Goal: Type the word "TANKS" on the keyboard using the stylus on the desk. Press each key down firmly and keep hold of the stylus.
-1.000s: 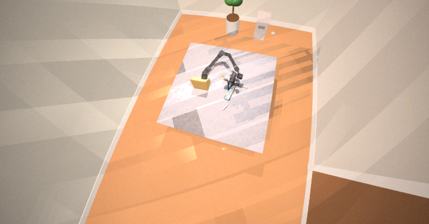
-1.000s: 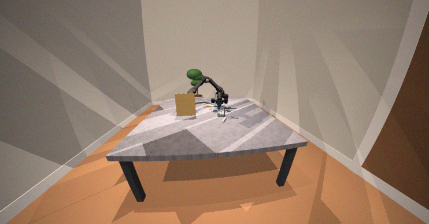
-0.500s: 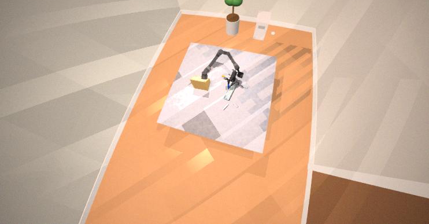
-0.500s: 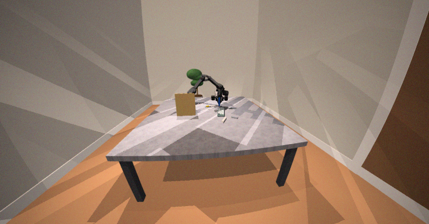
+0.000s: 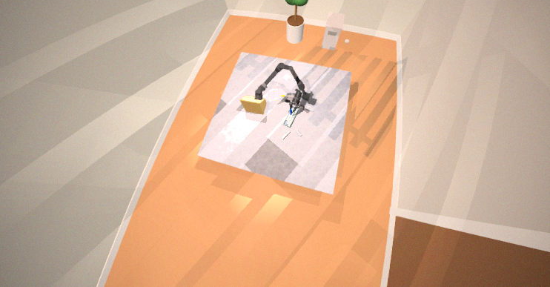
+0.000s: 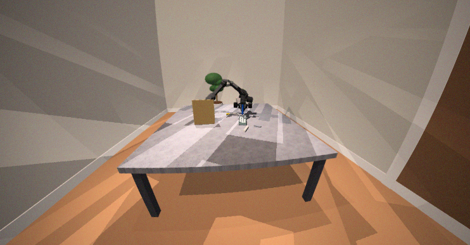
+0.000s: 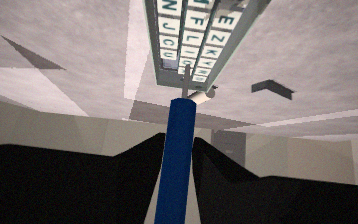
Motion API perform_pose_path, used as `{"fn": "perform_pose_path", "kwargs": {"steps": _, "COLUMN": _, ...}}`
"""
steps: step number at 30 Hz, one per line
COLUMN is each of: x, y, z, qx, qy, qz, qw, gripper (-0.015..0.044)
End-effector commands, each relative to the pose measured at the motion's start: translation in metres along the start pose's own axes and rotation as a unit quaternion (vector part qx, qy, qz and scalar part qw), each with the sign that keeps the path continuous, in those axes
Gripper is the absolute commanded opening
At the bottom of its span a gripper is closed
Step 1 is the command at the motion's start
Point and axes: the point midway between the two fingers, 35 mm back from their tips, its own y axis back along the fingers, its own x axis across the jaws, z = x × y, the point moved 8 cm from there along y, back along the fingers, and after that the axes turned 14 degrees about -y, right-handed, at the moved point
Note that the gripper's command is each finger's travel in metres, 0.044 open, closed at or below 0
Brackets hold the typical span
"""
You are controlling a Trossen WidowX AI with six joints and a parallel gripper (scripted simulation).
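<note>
My gripper [image 5: 291, 108] [image 6: 242, 106] [image 7: 179, 141] is shut on the blue stylus [image 5: 290, 111] [image 6: 242, 109] [image 7: 177, 162]. The stylus's thin grey tip points away from the fingers, over the near end of the keyboard [image 5: 287, 125] [image 6: 242, 123] [image 7: 167, 78]. In the wrist view the tip overlaps the middle row of white letter keys, just past the I key. The tip partly hides the key there, and I cannot tell whether it touches it. Readable keys include N, J, C and U at left, F, L and I in the middle, and E, Z and K at right.
A yellow block [image 5: 253, 105] [image 6: 203, 112] stands left of the keyboard, near the arm's base. A pale stick [image 5: 286, 135] [image 6: 246, 128] and a small grey piece [image 6: 257, 126] [image 7: 272, 86] lie beyond the keyboard. A small yellow object [image 5: 282, 96] [image 6: 227, 114] lies left of the gripper.
</note>
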Motion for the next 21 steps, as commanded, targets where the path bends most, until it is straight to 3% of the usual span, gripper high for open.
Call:
{"fn": "perform_pose_path", "kwargs": {"steps": 1, "x": -0.019, "y": -0.016, "z": -0.009, "qx": 0.004, "qy": -0.001, "qz": -0.002, "qw": 1.0, "gripper": 0.0}}
{"fn": "perform_pose_path", "kwargs": {"steps": 16, "x": -0.022, "y": -0.031, "z": 0.005, "qx": 0.005, "qy": 0.0, "qz": -0.002, "qw": 1.0, "gripper": 0.0}}
{"fn": "perform_pose_path", "kwargs": {"steps": 19, "x": -0.023, "y": -0.033, "z": 0.007, "qx": 0.005, "qy": 0.0, "qz": -0.002, "qw": 1.0, "gripper": 0.0079}}
{"fn": "perform_pose_path", "kwargs": {"steps": 21, "x": -0.023, "y": -0.033, "z": 0.007, "qx": 0.005, "qy": 0.0, "qz": -0.002, "qw": 1.0, "gripper": 0.0081}}
